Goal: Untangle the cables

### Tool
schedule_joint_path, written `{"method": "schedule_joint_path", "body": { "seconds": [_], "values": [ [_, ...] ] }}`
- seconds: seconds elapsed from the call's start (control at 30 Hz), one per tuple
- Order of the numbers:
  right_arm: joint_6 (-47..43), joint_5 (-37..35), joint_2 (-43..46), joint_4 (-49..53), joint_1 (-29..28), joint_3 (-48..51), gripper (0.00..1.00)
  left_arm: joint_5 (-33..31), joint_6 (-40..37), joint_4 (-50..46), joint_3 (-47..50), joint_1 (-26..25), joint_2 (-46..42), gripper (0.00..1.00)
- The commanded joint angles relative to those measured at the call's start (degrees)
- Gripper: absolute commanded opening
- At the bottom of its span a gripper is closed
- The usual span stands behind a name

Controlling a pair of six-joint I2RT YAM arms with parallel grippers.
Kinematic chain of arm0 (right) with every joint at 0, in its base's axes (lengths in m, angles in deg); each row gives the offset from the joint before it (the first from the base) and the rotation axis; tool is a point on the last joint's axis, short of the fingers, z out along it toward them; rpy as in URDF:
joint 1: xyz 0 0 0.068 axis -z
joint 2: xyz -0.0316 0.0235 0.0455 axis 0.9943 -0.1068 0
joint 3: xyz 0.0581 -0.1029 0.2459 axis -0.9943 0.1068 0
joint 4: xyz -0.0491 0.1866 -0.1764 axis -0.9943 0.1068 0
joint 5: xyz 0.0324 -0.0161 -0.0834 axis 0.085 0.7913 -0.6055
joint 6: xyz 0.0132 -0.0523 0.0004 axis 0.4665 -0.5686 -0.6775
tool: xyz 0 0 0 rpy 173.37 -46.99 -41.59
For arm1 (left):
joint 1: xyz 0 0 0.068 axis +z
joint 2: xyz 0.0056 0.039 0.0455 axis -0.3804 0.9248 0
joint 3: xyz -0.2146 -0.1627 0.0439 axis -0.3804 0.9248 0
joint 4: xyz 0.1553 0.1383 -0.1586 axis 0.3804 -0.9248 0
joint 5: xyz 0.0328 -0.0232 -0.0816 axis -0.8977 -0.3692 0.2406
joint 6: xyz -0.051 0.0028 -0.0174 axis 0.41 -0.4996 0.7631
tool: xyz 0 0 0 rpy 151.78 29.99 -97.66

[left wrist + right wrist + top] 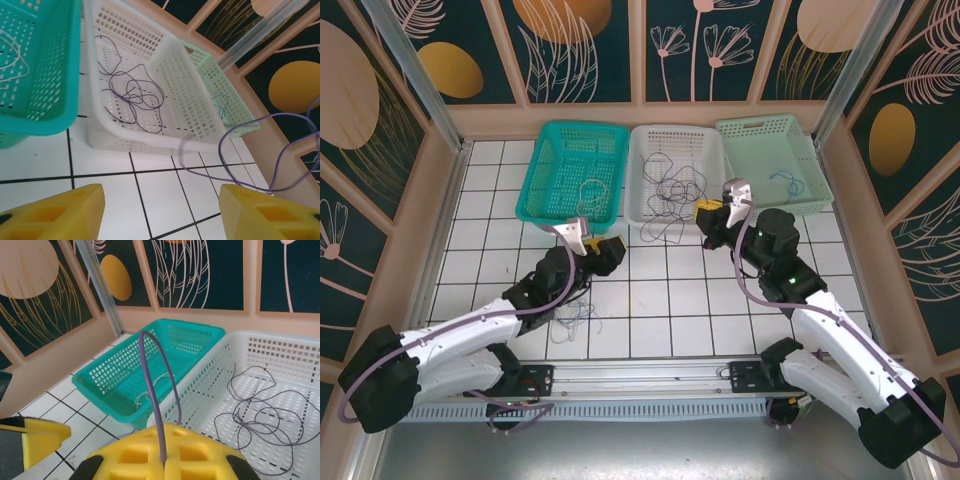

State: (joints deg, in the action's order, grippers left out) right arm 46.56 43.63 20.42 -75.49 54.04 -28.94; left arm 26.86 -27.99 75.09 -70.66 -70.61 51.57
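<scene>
The white-tiled table [670,300] carries three baskets ahead of the claws. The teal basket [535,180] lies beyond the left claw [162,205], the white basket [632,190] just ahead of the right claw [165,450], and the pale green basket [812,172] to that claw's right. The left claw's fingers stand apart, holding nothing. The right claw is clamped on a purple cable [153,395] arching up from it. A dark cable tangle [265,425] lies in the white basket, and loose cables [575,320] lie behind the left claw.
</scene>
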Motion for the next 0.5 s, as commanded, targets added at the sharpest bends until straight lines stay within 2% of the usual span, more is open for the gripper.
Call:
{"method": "schedule_joint_path", "body": {
  "seconds": [0.0, 0.23, 0.47],
  "values": [
    [-0.73, 2.28, 0.12, -0.29, 0.12, -1.29, 0.0, 3.53, -2.5, 2.6, -3.51, 0.07, 3.06, 0.63],
    [-1.91, 4.03, 0.07, 0.94, 0.14, -1.82, 0.0, 8.92, -6.31, 6.52, -9.8, 0.12, 7.66, 0.62],
    [-2.18, 2.88, 0.77, 0.85, 0.12, -0.88, 0.0, 7.34, -6.08, 5.57, -11.24, 0.12, 8.0, 0.65]
  ]
}}
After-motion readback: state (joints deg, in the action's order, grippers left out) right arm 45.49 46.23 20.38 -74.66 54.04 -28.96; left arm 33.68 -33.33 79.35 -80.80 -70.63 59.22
